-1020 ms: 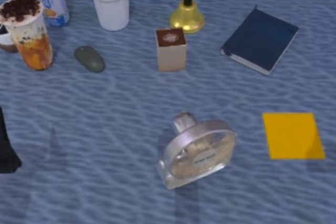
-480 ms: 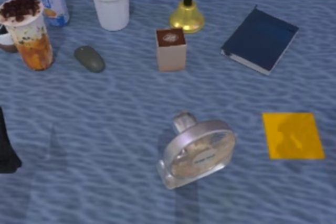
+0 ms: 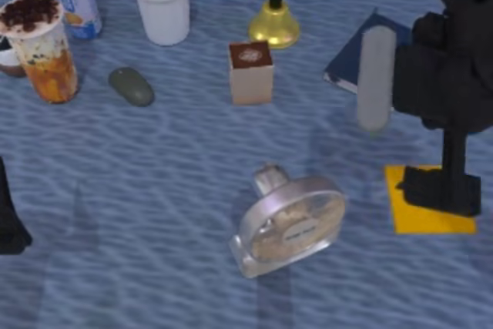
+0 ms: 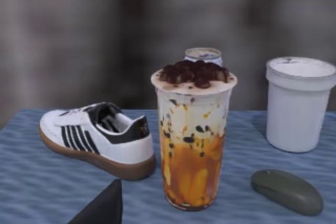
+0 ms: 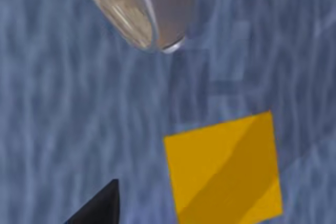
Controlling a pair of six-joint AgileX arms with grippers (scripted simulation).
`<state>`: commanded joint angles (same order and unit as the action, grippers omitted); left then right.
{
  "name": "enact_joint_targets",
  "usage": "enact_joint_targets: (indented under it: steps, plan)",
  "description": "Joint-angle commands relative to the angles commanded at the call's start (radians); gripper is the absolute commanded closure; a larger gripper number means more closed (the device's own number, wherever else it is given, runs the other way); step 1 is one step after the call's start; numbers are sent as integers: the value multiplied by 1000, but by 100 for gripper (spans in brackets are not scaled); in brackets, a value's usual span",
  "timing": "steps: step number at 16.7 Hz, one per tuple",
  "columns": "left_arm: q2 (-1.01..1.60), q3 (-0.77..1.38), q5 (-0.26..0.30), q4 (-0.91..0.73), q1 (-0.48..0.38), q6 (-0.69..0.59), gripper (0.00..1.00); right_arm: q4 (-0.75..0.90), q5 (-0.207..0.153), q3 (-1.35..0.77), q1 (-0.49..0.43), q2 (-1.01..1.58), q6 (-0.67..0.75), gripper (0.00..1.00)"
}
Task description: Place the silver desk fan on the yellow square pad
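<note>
So the silver fan (image 3: pixel 290 225) is just lying tilted on the blue table near the middle, well apart from the yellow pad (image 3: pixel 428 221) over on the right. The right gripper (image 3: pixel 444 190) hangs over that pad holding nothing, and honestly I can't tell how its fingers are set. Left arm (image 3: pixel 9 221) sits parked at the left edge.

Bare surface (image 3: pixel 154 190) left of the silver desk fan (image 3: pixel 289 225), near edge too. Right claw (image 3: pixel 439 190) over the yellow square pad (image 3: pixel 431 221), blocking approx. half, seemingly.
</note>
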<state>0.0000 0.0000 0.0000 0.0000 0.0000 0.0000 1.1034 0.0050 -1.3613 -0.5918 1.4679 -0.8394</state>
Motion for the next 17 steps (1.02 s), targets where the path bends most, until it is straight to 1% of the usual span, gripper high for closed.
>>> enact_joint_targets:
  steps: [4, 8, 11, 17]
  plan:
    - [0, 0, 0, 0, 0, 0, 0, 221, -2, -319, -129, 327, -180, 0]
    - [0, 0, 0, 0, 0, 0, 0, 351, -2, -523, -211, 512, -294, 0]
    - [0, 0, 0, 0, 0, 0, 0, 379, -2, -568, -231, 549, -322, 0]
    - [0, 0, 0, 0, 0, 0, 0, 360, -2, -548, -229, 546, -322, 0]
